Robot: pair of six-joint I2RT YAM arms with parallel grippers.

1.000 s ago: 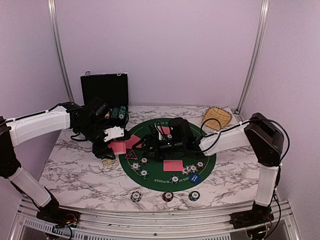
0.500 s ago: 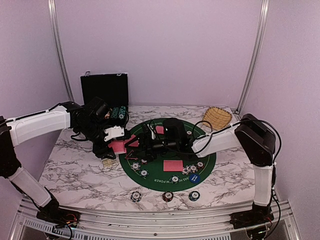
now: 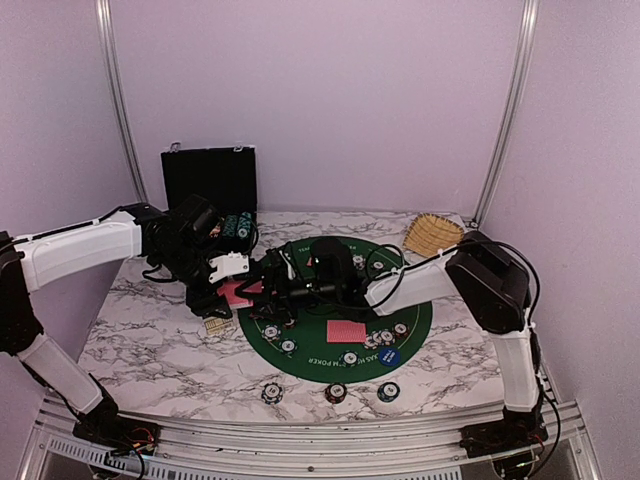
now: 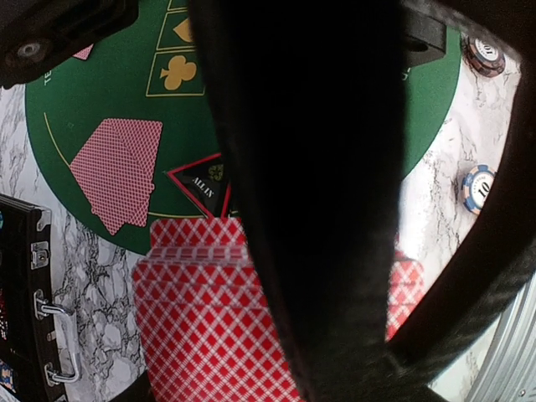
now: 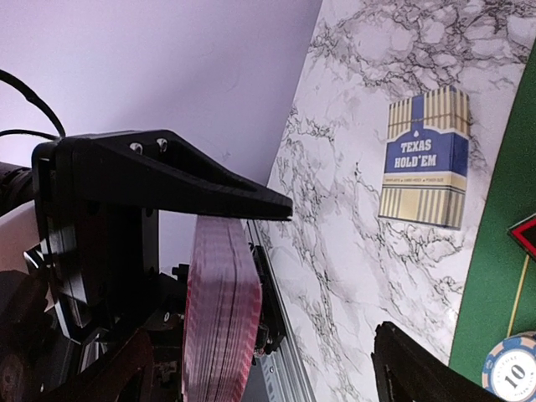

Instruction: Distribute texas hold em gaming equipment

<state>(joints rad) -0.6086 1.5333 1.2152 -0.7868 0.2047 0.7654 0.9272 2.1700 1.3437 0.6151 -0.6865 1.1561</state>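
My left gripper (image 3: pixel 233 284) is shut on a deck of red-backed playing cards (image 3: pixel 238 294) at the left rim of the round green mat (image 3: pixel 415 310). The deck (image 4: pixel 209 327) fills the lower left wrist view, with a black finger (image 4: pixel 310 167) of my right gripper across it. My right gripper (image 3: pixel 272 296) is open at the deck; in its wrist view the deck's edge (image 5: pixel 222 310) stands between its spread fingers (image 5: pixel 414 368). A red-black triangle marker (image 4: pixel 203 182), two dealt cards (image 4: pixel 113 172), more cards (image 3: pixel 345 330), chips (image 3: pixel 288 346) and a blue button (image 3: pixel 388 356) lie on the mat.
A striped card box (image 5: pixel 423 159) lies on the marble beside the mat. The black chip case (image 3: pixel 210 180) stands open at the back left, the wicker basket (image 3: pixel 432 235) at the back right. Three chips (image 3: pixel 336 392) sit along the front edge.
My right arm has reached left across the mat until its fingers straddle the deck. The left arm and its deck have stayed where they were.
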